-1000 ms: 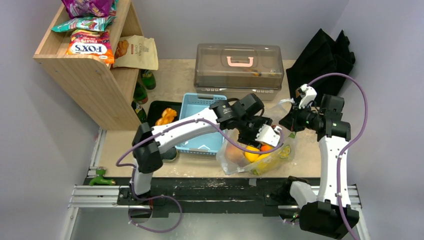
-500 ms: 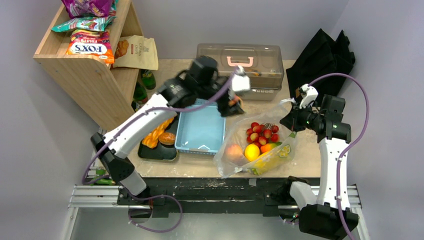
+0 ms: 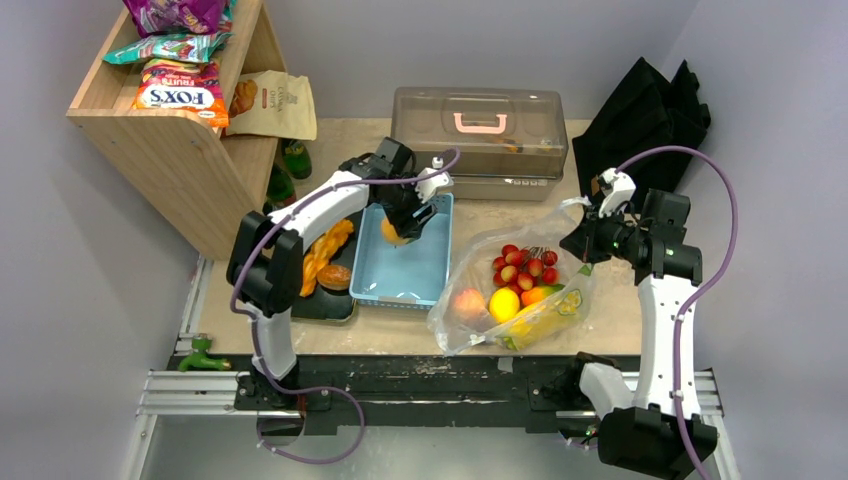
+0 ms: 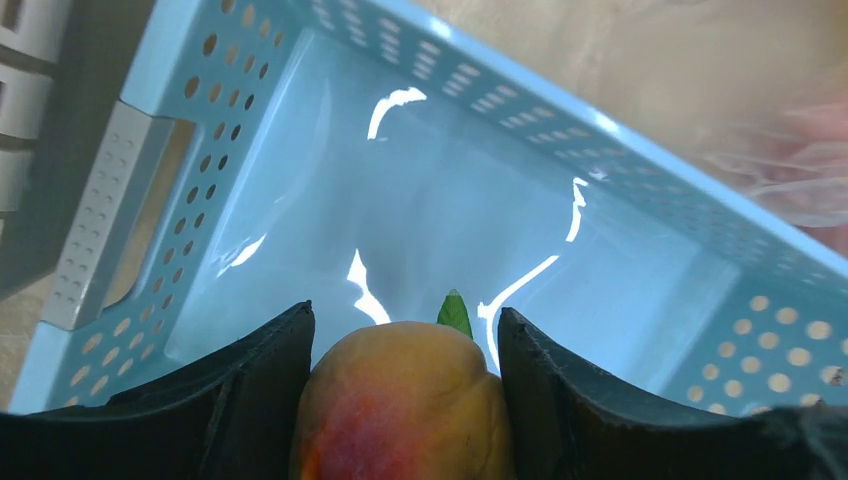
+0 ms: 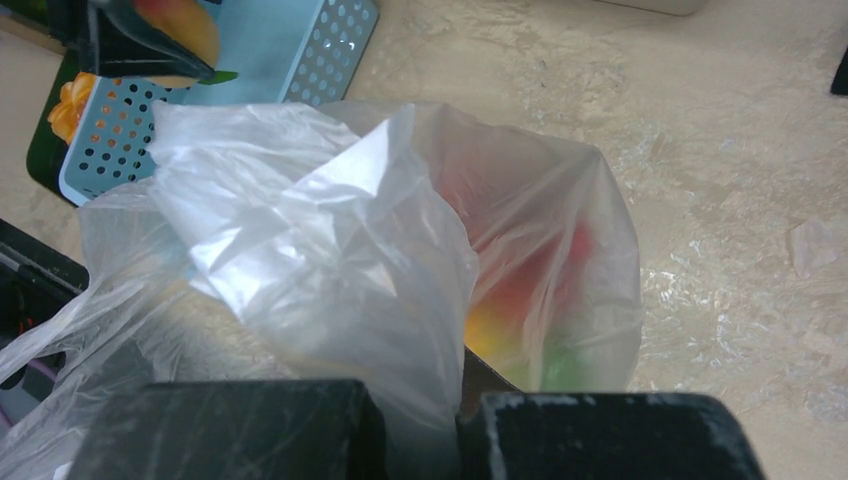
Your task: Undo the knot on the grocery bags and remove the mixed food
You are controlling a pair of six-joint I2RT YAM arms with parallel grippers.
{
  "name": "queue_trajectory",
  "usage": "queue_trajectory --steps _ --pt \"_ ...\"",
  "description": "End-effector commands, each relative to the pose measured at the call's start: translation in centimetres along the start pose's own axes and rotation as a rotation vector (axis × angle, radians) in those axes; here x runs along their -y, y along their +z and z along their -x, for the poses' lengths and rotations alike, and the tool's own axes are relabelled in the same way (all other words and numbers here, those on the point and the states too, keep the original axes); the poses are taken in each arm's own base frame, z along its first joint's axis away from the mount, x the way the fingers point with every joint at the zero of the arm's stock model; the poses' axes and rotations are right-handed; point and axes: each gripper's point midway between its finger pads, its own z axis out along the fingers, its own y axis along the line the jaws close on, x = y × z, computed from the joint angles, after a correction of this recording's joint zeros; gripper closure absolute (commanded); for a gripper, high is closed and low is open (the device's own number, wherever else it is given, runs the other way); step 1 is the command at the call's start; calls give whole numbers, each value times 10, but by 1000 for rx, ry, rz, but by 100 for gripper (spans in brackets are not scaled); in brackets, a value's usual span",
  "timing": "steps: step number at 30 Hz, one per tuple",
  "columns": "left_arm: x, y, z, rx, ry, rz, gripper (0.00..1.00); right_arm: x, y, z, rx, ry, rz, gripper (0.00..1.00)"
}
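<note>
While my right end effector (image 5: 420, 430) pinches the thin, slippery bag (image 5: 320, 230) by its bunched neck (image 5: 400, 380) over the worktop's (image 5: 720, 200) right part, my left end effector (image 4: 405, 340) grips a soft, probably bruisable peach (image 4: 400, 410) across its middle over the basket (image 4: 640, 170) beyond.

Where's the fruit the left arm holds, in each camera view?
Top external: fruit centre-left, above the blue basket.
Left wrist: bottom centre, between the fingers.
Right wrist: top left corner.
Shared landmark: the blue basket, visible in all three.
</note>
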Motion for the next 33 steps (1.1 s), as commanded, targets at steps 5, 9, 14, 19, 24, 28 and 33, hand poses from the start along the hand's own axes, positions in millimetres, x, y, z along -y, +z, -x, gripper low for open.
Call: queue_trajectory --steps 5,9,14,19,24,28,33 --pt "-27 3 4 -32 42 47 43 0 -1 7 16 -39 3 100" --pt "-18 -20 23 28 47 38 33 0 0 4 11 -45 9 100" --pt "-11 -52 45 96 62 66 0 -1 1 2 6 -49 18 100" --pt "8 -86 66 157 100 43 0 -1 1 3 4 -67 23 100" --pt "99 -155 131 432 310 -52 0 -5 -2 0 3 -78 33 100" --pt "187 -153 144 443 523 -213 0 -8 -3 1 9 -78 43 100" --pt "238 -102 129 326 685 -329 26 -13 -6 0 7 -90 64 100"
